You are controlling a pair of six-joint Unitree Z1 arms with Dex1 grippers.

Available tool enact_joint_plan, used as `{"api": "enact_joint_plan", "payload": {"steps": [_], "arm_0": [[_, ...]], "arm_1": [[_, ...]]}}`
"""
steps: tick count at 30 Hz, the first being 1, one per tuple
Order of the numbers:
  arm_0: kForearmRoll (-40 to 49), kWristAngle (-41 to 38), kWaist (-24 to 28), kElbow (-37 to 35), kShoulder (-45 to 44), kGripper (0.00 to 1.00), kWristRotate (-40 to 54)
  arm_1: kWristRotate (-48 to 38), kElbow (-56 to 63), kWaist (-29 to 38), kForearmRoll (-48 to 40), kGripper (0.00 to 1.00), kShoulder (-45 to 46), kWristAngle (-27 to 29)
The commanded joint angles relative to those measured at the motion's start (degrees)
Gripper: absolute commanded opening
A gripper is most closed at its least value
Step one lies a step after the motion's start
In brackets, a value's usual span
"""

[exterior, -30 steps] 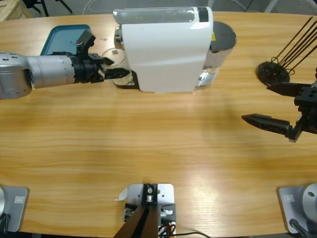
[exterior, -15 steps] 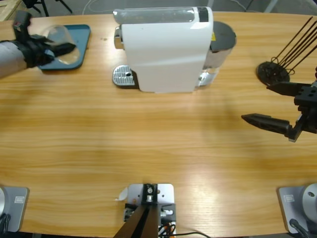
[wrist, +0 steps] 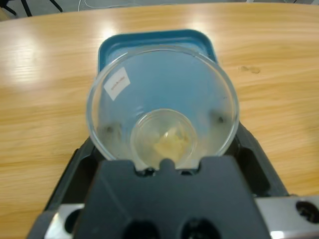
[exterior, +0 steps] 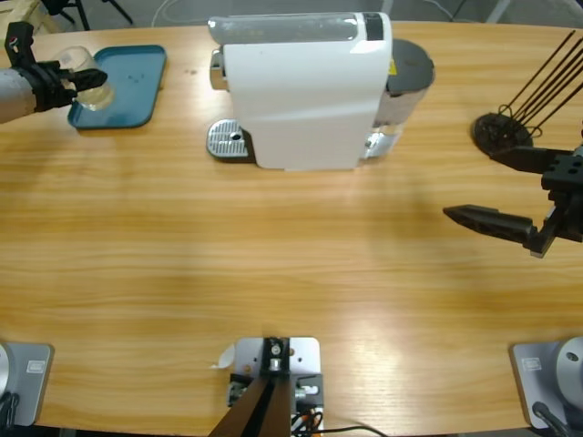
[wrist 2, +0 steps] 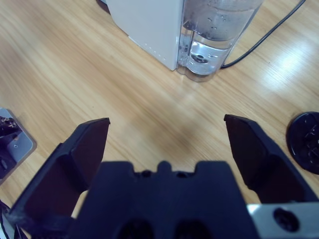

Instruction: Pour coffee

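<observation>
Table (exterior: 273,273) glossy wood; cup (wrist: 162,107) clear plastic; machine (exterior: 301,91) smooth white plastic; tray (exterior: 137,77) teal plastic.

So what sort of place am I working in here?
Probably a lab or test bench set up as a coffee station: a long wooden table, a white coffee machine with its water tank, and a teal tray beside it.

No writing can be read anywhere. The clear plastic cup (wrist: 162,107) carries a small white rectangular sticker (wrist: 116,83) with print too fine to read, and the white boxy coffee machine (exterior: 305,91) bears a yellow label (exterior: 393,66), likewise illegible.
</observation>
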State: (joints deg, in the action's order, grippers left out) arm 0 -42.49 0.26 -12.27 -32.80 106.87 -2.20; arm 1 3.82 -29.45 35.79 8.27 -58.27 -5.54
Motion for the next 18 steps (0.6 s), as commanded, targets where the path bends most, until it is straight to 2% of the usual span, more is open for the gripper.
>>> {"api": "enact_joint_plan", "payload": {"steps": [1, 5, 6, 7, 8, 9, 18], "arm_0": [[-0.65, -1.94, 1.02, -2.52, 5.63, 0.379, -0.97], [-0.54, -2.81, 1.02, -2.83, 7.39, 0.379, -1.28], [-0.31, -3.03, 1.0, -2.8, 7.67, 0.452, -1.32], [0.02, -3.4, 1.0, -2.8, 7.74, 0.739, -1.35], [0.18, -3.42, 1.02, -2.78, 7.74, 0.903, -1.41], [0.27, -3.42, 1.02, -2.71, 7.74, 0.967, -1.39], [2.32, -3.93, 1.02, -1.2, 6.3, 0.968, -1.5]], "arm_1": [[-0.83, 1.29, 0.6, -0.63, 1.0, -0.54, -0.77], [-0.88, 1.33, 0.6, -0.63, 1.0, -0.35, -0.7], [-0.92, 1.33, 0.6, -0.63, 1.0, -0.35, -0.7], [-0.92, 1.33, 0.6, -0.63, 1.0, -0.3, -0.7], [-0.92, 1.33, 0.6, -0.63, 1.0, -0.26, -0.7], [-0.92, 1.33, 0.6, -0.63, 1.0, -0.26, -0.7], [-0.92, 1.4, 0.6, -0.63, 1.0, -0.21, -0.66]]}}
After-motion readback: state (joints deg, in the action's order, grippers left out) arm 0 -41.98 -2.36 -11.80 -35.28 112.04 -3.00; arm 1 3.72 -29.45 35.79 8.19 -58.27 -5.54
